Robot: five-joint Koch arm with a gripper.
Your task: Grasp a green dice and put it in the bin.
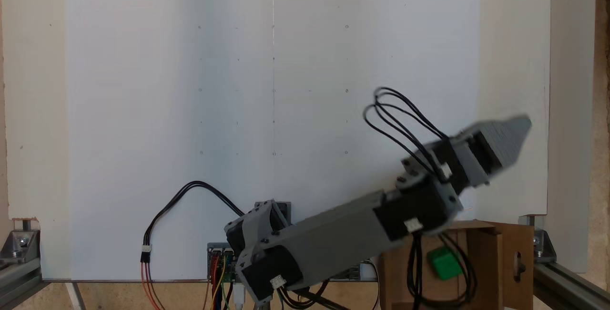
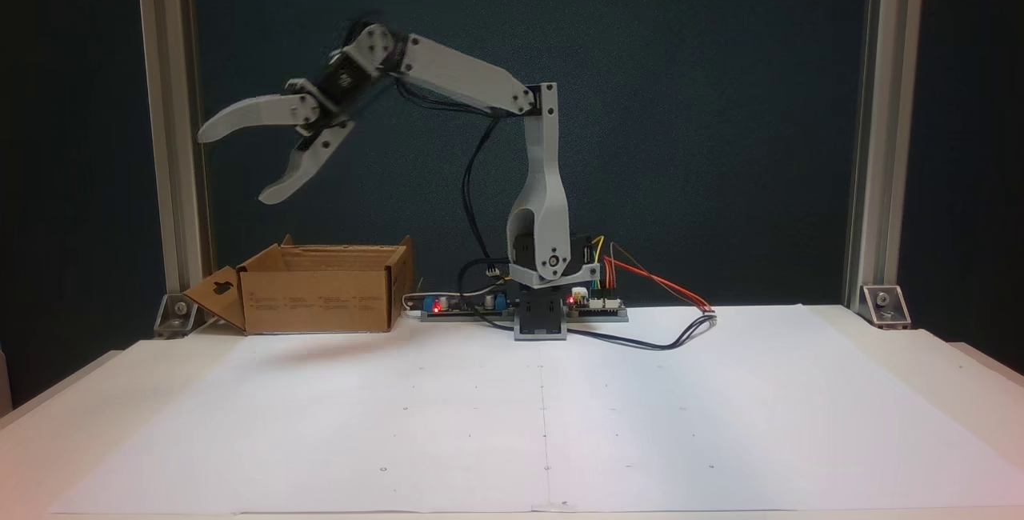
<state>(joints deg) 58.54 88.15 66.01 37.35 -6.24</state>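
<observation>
The gripper [image 2: 234,165] hung in the upper left of a fixed view with its two jaws spread wide apart and nothing between them; it was released and empty. In the other fixed view the gripper [image 1: 517,133] appeared at the right of the frame, blurred, which suggested motion.

The green dice [image 1: 444,262] lay at the lower right of that frame, inside the bin [image 1: 481,248], seen past the arm's black cables. It appeared to rest on the box floor, tilted slightly. In the side-on fixed view the walls of the bin [image 2: 320,296] hid the interior, so the dice could not be confirmed from there.

The bin, a brown cardboard box, stood at the left of the side-on view, beside the arm's base [image 2: 544,320], with a flap bearing a keyhole-shaped cut-out [image 2: 218,290] folded outward on its left. The gripper hung higher than the box, but out over the table in front of it.

The white paper sheet [image 2: 544,408] covering the table carried no other loose object. Electronics boards [image 2: 596,308] with lit red indicators and coloured wires [image 2: 656,280] sat beside the base.

Judgement: the deposit step appeared complete, with the dice in the bin and the jaws let go. The next move called for returning the arm to rest without catching the cables on the flaps.
</observation>
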